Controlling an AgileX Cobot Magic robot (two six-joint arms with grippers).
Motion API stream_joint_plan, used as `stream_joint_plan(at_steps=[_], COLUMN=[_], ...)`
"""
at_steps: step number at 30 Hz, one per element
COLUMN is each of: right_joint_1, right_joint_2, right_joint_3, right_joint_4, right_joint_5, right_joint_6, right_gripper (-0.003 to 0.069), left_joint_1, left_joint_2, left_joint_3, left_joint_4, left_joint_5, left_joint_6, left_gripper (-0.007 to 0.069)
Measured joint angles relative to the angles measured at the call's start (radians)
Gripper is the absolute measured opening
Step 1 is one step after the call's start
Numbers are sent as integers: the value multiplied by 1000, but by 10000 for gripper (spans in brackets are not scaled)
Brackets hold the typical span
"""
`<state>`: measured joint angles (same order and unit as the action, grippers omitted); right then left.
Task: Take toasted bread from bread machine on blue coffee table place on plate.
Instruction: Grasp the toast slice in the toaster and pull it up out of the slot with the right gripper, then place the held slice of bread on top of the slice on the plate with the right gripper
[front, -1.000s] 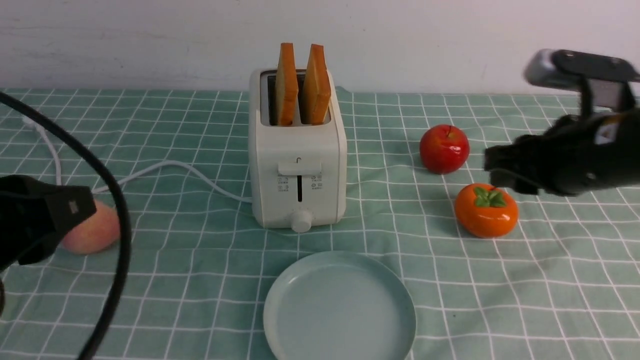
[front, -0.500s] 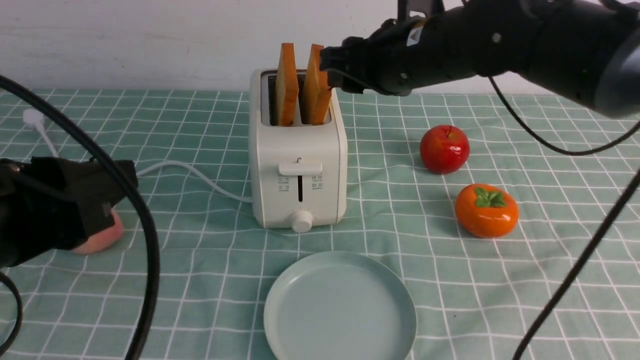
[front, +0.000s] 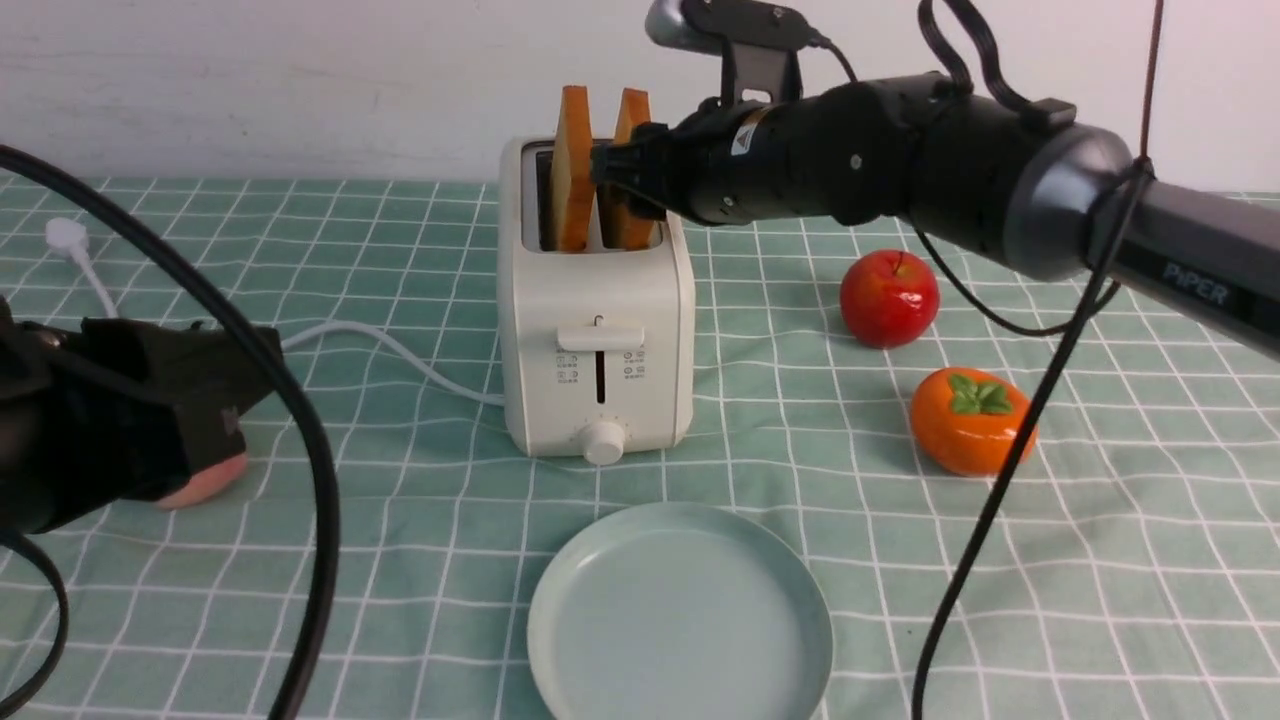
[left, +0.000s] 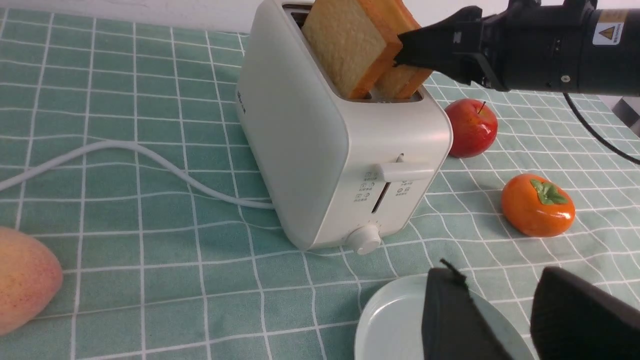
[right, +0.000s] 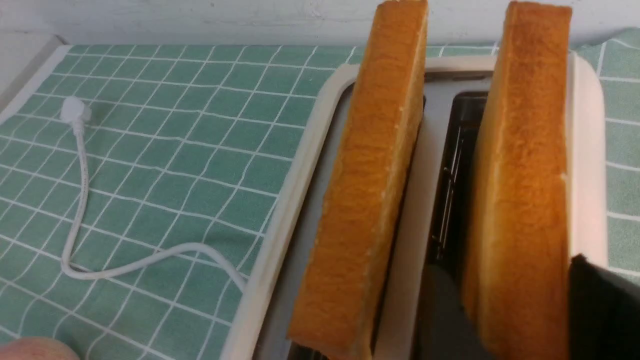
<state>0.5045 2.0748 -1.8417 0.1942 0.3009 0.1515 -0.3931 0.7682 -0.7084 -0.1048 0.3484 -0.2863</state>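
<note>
The white bread machine (front: 596, 330) stands mid-table on the blue coffee table (front: 1100, 560). Two slices of toasted bread stand upright in its slots, the left slice (front: 572, 170) and the right slice (front: 634, 108). My right gripper (front: 622, 185) reaches in from the right. Its open jaws straddle the right slice (right: 525, 175), one finger between the slices and one on the outer side. The slice still sits in its slot. The plate (front: 680, 610) lies empty in front of the toaster. My left gripper (left: 505, 300) is open and empty, raised at the left (front: 215, 400).
A red apple (front: 888, 297) and an orange persimmon (front: 972, 420) lie right of the toaster. A peach (front: 205, 483) lies at the left under my left gripper. The toaster's white cord (front: 380, 340) trails left to its plug (front: 62, 235). A wall runs behind.
My right arm swung up from the right, then further left and slightly down, so its jaws now straddle the right slice. My left gripper shifted right.
</note>
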Motion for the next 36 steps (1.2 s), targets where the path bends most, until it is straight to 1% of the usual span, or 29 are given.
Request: stream_joint_plan(at_steps=[1, 2, 3, 4, 5, 10, 11, 12, 13, 16, 17, 18, 20, 21, 22, 23, 24, 25, 26, 28, 29, 30, 31, 32, 33, 34, 35, 36], right_joint_1=[0, 0, 0, 0, 0, -7, -14, -16, -29, -46, -52, -52, -65, -67, -71, -74, -74, -73, -70, -63, -61, -55, -47, -46, -36, -31, -30, -28], right_joint_2=[-3, -5, -15, -24, -32, -126, -184, -192, -268, -387, -422, -428, -484, -486, -492, -490, -480, -475, -467, -455, -452, -445, -438, -437, -430, -427, -425, -411], right_joint_3=[0, 0, 0, 0, 0, 0, 0, 0, 0, -2, -5, -7, -13, -13, -13, -4, 22, 45, 81, 156, 175, 231, 285, 294, 360, 399, 414, 482], right_joint_4=[-1, -1, -8, -18, -24, -82, -121, -121, -177, -292, -331, -346, -409, -409, -417, -415, -396, -374, -330, -194, -181, -72, 47, 89, 233, 334, 374, 542], right_joint_5=[0, 1, 11, 17, 22, 65, 97, 102, 167, 325, 400, 416, 639, 658, 789, 864, 920, 932, 938, 939, 935, 907, 853, 844, 757, 715, 683, 601], right_joint_6=[0, -1, -1, -1, -1, -1, -2, -2, -3, -4, -4, -4, 18, 21, 53, 79, 112, 127, 137, 134, 129, 97, 35, 21, -95, -151, -203, -337], right_gripper=[274, 255, 171, 125, 104, 106, 106, 106, 106, 106, 106, 106, 106, 106, 106, 106, 106, 106, 106, 106, 106, 106, 106, 106, 106, 106, 106, 106], left_joint_1=[0, 0, 0, 0, 0, 0, 0, 0, 0, 0, 0, 0, 0, 0, 0, 0, 0, 0, 0, 0, 0, 0, 0, 0, 0, 0, 0, 0], left_joint_2=[0, 1, 1, 1, 1, 1, 1, 1, 1, 1, 1, 1, 1, 1, 1, 1, 1, 1, 1, 1, 1, 1, 1, 1, 1, 1, 1, 1], left_joint_3=[0, 0, 0, 0, 0, 0, 0, 0, 1, 2, 2, 2, 2, 2, 2, 2, 2, 2, 2, 2, 2, 2, 2, 2, 3, 3, 3, 3], left_joint_4=[0, 0, 0, 0, 0, 0, 0, 0, 0, 0, 0, 0, 0, 0, 0, 0, 0, 0, 0, 0, 0, 0, 0, 0, 0, 0, 0, 0], left_joint_5=[0, 0, 0, 0, 0, 0, 0, 0, 0, 0, 0, 0, 0, 0, 0, 0, 0, 0, 0, 0, 0, 0, 0, 0, 0, 0, 0, 0], left_joint_6=[0, 0, 0, 0, 0, 0, 0, 0, 0, 0, 0, 0, 0, 0, 0, 0, 0, 0, -2, -7, -8, -8, -8, -8, -8, -9, -9, -9], left_gripper=[238, 238, 238, 238, 238, 238, 238, 238, 238, 238, 238, 238, 238, 238, 238, 238, 238, 238, 238, 238, 238, 238, 238, 238, 238, 238, 238, 238])
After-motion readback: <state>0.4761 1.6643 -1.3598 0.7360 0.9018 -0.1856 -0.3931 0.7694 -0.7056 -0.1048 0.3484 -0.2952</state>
